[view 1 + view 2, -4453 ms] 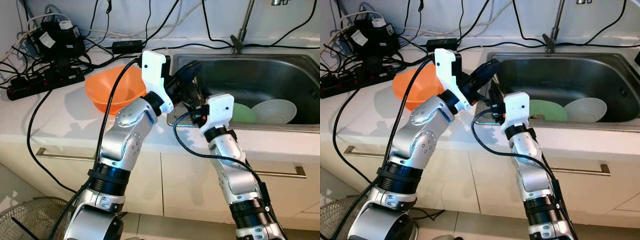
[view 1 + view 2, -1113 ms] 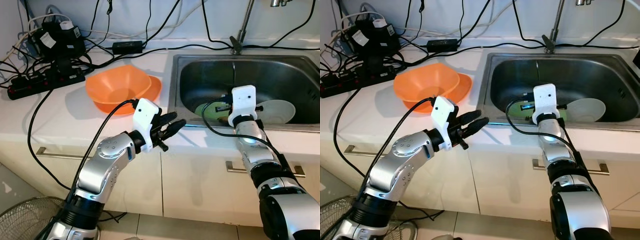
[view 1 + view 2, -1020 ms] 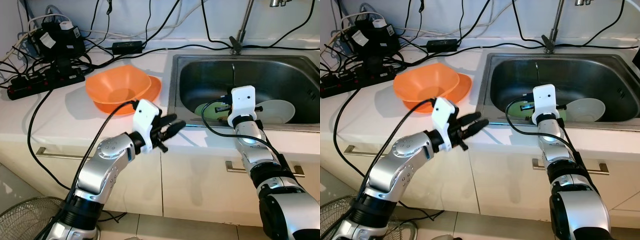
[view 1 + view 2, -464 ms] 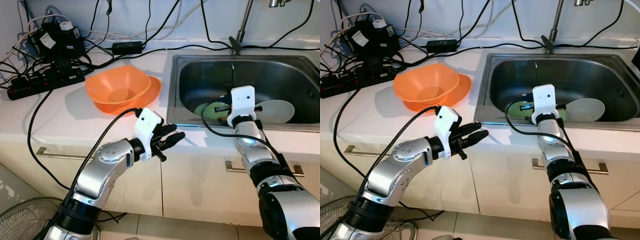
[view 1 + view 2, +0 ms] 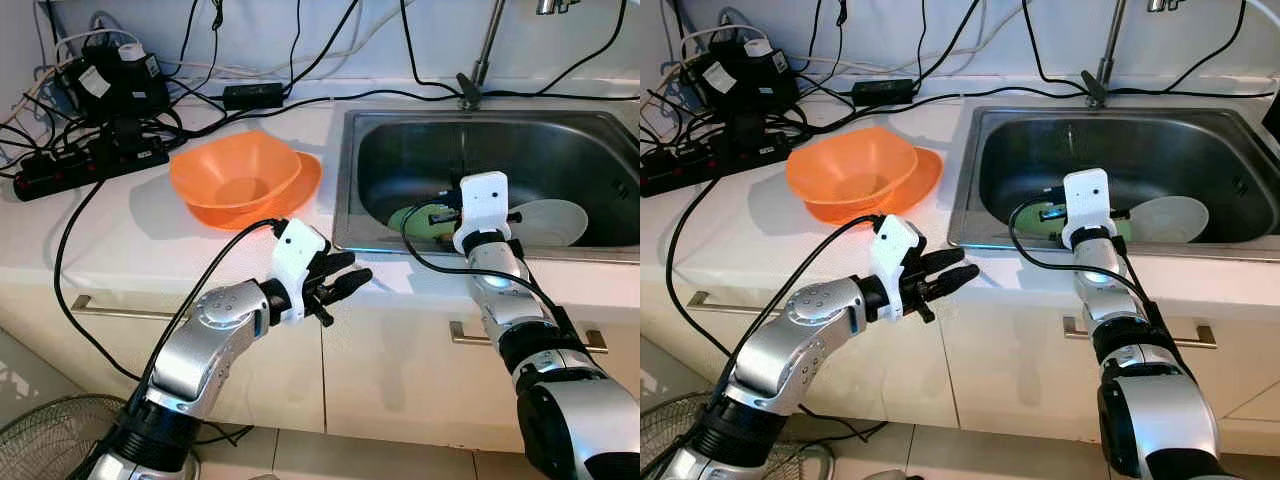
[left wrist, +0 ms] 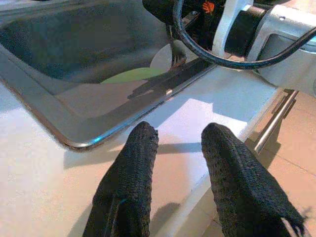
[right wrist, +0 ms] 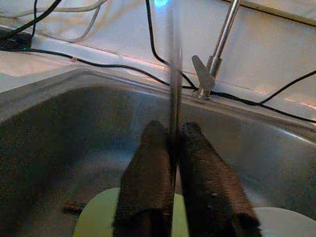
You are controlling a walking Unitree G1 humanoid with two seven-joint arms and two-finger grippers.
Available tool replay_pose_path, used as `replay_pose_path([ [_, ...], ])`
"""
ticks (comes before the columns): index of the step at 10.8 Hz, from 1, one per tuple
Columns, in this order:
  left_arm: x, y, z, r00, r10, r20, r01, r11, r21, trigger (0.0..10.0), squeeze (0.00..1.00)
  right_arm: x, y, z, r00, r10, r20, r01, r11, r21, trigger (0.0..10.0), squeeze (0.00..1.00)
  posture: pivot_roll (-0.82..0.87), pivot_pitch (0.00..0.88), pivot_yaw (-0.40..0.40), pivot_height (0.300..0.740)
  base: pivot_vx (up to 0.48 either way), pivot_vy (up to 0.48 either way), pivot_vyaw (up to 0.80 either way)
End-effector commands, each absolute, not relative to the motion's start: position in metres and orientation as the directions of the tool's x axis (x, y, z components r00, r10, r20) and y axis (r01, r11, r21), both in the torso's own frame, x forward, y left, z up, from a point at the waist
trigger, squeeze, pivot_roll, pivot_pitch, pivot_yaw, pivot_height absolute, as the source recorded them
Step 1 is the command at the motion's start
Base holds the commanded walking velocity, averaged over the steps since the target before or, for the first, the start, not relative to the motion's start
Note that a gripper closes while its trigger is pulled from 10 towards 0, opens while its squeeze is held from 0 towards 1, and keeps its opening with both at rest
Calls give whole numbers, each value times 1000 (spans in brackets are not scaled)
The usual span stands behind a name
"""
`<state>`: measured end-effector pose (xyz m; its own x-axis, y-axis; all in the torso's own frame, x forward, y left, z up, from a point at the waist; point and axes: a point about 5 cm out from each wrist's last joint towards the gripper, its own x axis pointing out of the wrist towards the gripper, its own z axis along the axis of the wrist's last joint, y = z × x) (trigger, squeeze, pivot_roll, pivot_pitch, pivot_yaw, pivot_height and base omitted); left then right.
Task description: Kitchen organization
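My right gripper (image 7: pixel 171 144) is shut on a thin metal fork (image 5: pixel 464 160), held upright above the steel sink (image 5: pixel 600 130). Below it in the basin lie a green plate (image 5: pixel 412 217) and a white bowl (image 5: pixel 556 221). My left gripper (image 5: pixel 346 281) is open and holds nothing; it hovers over the counter's front edge beside the sink's near left corner. In the left wrist view the fork (image 6: pixel 177 51) and the green plate (image 6: pixel 129 75) show past the left gripper's fingers (image 6: pixel 129 168). An orange bowl (image 5: pixel 234 176) rests on an orange plate (image 5: pixel 306 182) on the counter.
Power strips and tangled black cables (image 5: pixel 95 150) crowd the counter's back left. The faucet (image 5: pixel 481 60) rises behind the sink. Cabinet handles (image 5: pixel 115 312) run below the counter edge. A floor fan (image 5: pixel 45 440) stands at the lower left.
The two grippers, close together at the sink's left corner earlier, have parted. The right one went over the sink with the fork; the left one drew back and sank well down toward the counter edge.
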<state>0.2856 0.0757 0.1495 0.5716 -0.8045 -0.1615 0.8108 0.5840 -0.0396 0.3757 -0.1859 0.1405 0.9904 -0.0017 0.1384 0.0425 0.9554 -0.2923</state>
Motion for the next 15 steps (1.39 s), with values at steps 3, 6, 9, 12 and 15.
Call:
replay_pose_path([
  [3,282,74,149,556,-813,-170,822,569,-33,10000,0,376,-180,139,991,19,133,23,953,-303,10000,0,67,0,61,740,0,0,0],
  [6,283,74,150,557,-813,-170,822,569,-30,10000,0,378,-179,145,986,21,165,30,953,-303,10000,0,66,0,63,740,0,0,0],
  [9,290,71,154,602,-788,-127,794,608,-9,10000,0,379,-169,194,918,50,392,32,979,-201,10000,0,43,0,64,740,0,0,0],
  [12,297,68,159,632,-770,-89,773,635,1,10000,0,362,-156,217,866,113,488,-25,983,-183,10000,0,20,0,62,740,0,0,0],
  [15,307,76,162,734,-678,-25,679,734,33,10000,0,331,-152,201,889,126,439,-56,984,-169,10000,0,10,0,52,740,0,0,0],
])
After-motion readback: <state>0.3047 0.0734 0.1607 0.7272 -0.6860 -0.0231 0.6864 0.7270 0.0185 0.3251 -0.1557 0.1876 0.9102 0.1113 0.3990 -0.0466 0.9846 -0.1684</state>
